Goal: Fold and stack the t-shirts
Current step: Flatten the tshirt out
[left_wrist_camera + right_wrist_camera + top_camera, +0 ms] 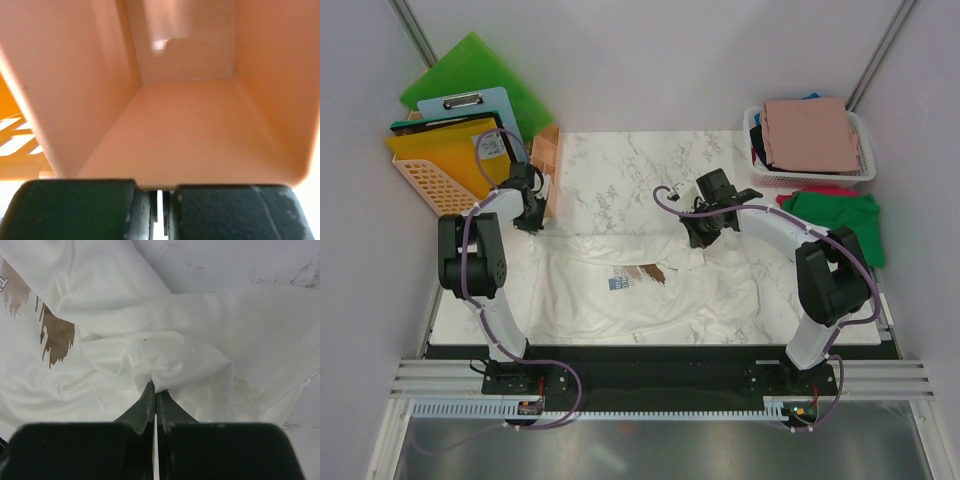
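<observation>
A cream-white t-shirt (650,290) with a blue-and-brown chest print lies rumpled across the marble table (620,160). My right gripper (699,238) is shut on a bunched fold of the t-shirt (165,360) near its top edge, the fingertips (150,397) pinching cloth. At the shirt's upper left corner my left gripper (532,218) is shut (159,192), facing into a peach bin (190,130); no cloth shows between its fingers. A dusty-pink t-shirt (807,132) tops the basket, and a green t-shirt (842,218) lies beside it over a red one (820,189).
The white mesh basket (866,168) stands at the back right. The peach bin (548,150) sits just behind my left gripper. Green folder boards (470,68), a blue clipboard (470,108) and an orange crate (430,180) crowd the back left corner.
</observation>
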Controlling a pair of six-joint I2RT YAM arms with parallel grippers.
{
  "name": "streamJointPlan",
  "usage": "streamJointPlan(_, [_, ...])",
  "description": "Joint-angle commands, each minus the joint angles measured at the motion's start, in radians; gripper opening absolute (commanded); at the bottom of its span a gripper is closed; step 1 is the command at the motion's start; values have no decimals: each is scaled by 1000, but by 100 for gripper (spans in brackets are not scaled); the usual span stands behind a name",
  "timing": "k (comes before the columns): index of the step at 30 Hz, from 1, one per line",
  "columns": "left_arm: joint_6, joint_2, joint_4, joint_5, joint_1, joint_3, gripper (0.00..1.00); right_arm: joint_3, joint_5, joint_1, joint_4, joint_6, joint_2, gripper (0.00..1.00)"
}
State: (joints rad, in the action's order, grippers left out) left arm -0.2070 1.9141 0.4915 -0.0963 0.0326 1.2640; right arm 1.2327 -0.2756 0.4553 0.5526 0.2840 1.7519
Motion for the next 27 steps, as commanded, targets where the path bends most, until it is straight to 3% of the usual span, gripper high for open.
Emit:
streamJointPlan(1, [9, -13, -27, 64, 6, -28, 2, -1, -13, 13, -16, 20, -3, 0])
streamJointPlan(9, [-68, -285, 41, 196, 6, -124, 2, 1, 12, 19, 23, 3, -158, 0])
streamJointPlan(13, [-103, -516, 137, 257, 4, -144, 2, -16, 24, 17, 53, -6, -381, 0])
streamJointPlan(20, [-108, -930, 266, 380, 4, -22, 2, 181, 136, 16, 162, 44, -687, 0])
streamJointPlan(27, [-80, -1223, 245, 304, 6, 161, 2, 350, 226, 10, 168, 95, -922, 0])
